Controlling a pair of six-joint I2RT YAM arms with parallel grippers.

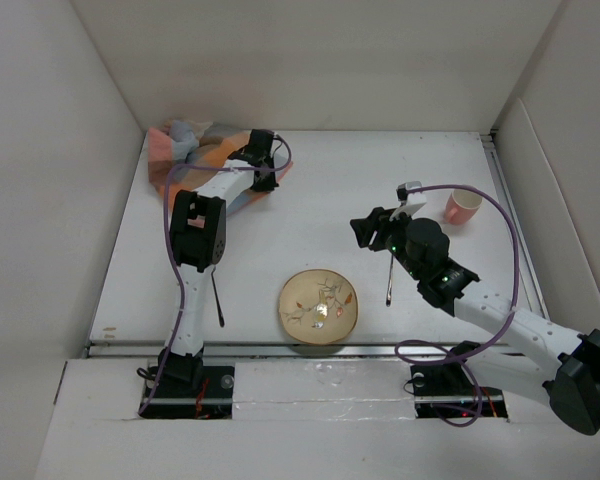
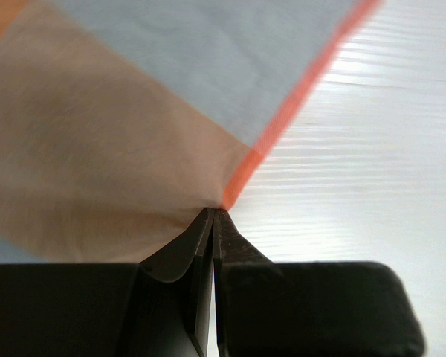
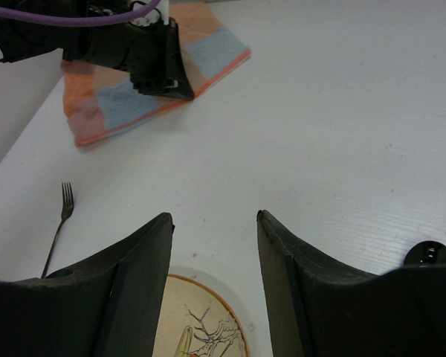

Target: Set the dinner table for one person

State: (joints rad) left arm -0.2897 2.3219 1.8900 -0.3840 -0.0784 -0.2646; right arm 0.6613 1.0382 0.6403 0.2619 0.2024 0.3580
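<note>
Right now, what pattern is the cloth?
The cloth has orange and blue checks; right wrist view shows it best.

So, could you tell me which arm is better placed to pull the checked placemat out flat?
Left. The left gripper is shut on a placemat edge, while the right gripper hangs open near the plate, apart from the cloth.
</note>
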